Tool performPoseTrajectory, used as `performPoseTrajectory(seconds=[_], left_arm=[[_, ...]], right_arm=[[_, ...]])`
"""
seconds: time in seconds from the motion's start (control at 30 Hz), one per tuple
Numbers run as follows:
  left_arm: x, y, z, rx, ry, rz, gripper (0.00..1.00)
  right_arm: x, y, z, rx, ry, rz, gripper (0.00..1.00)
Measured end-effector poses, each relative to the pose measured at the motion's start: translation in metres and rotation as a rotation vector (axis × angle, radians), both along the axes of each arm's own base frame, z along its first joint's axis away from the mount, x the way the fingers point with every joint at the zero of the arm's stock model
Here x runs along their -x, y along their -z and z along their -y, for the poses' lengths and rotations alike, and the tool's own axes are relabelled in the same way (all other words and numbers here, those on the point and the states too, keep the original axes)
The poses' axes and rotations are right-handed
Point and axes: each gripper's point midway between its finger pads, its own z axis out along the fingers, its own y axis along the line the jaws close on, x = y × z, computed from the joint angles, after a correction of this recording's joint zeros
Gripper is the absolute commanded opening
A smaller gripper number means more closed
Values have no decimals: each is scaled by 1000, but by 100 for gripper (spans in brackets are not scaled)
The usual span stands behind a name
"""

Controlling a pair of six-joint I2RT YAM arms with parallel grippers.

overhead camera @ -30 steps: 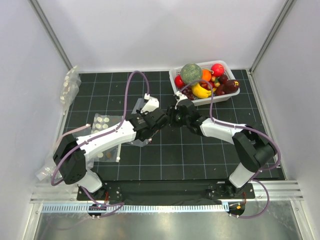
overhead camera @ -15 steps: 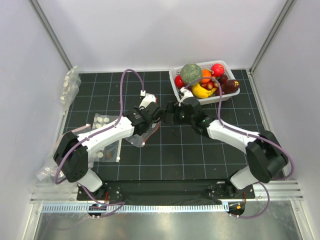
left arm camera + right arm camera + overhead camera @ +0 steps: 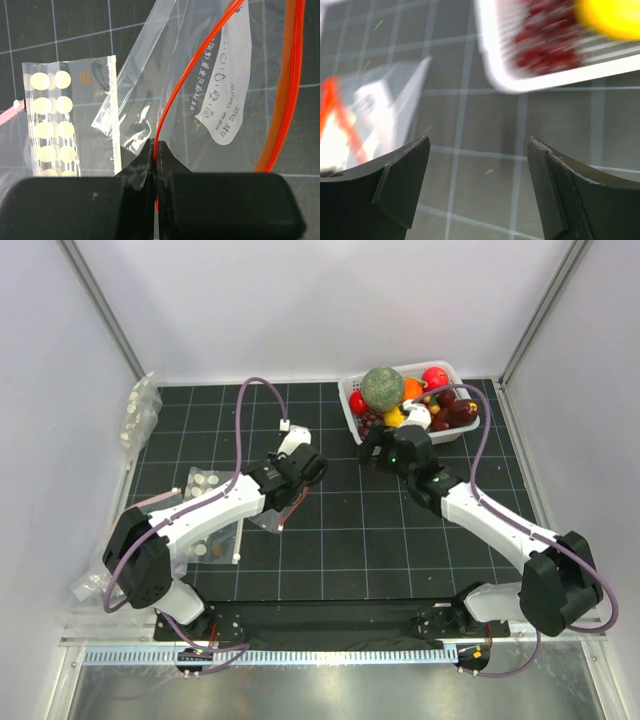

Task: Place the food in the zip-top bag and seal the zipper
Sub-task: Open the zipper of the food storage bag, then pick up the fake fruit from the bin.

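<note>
On the left, a clear packet of white discs [image 3: 50, 125] lies flat on the mat. Just beside it, the zip-top bag [image 3: 220, 90] is gripped at its mouth by the left gripper [image 3: 155, 150], whose fingers are pressed together on the zipper [image 3: 172, 100] — unchanged from a second ago. The right gripper [image 3: 479, 150], then close against the bag's mouth, is now drawn back near the white basket [image 3: 352, 410], its fingers spread wide on nothing — the food [image 3: 435, 378] is left in the basket.
</note>
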Motion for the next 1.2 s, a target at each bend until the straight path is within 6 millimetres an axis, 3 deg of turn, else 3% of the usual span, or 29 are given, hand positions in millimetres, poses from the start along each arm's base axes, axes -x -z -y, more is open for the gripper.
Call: performPoseTrajectory(seconds=[0.17,0.27,0.33,0.4,0.67,0.83,0.93,1.03,1.13,1.2], left_arm=[[1,-5,0,6,4,13,0],[3,-5,1,-5,12,17,0],[4,-6,2,-9,15,20,0],[4,-6,3,-10,19,21,0],[6,-7,4,-6,24,24,0],[7,-8,5,-5,29,26,0],[7,-9,5,-9,27,30,0],[7,-9,5,-9,27,31,0],[7,-10,5,-8,27,32,1],[7,-9,5,-8,28,32,0]], right_arm=[[-33,-21,44,32,153,14,85],[-63,-35,47,41,196,28,85],[-81,-31,43,55,211,17,85],[-93,-19,41,79,229,-6,85],[-129,64,46,249,321,-173,85],[-153,85,44,306,353,-213,85],[-161,96,41,317,357,-235,76],[-160,102,38,299,337,-267,60],[-159,104,31,281,306,-300,34],[-161,101,28,258,295,-306,28]])
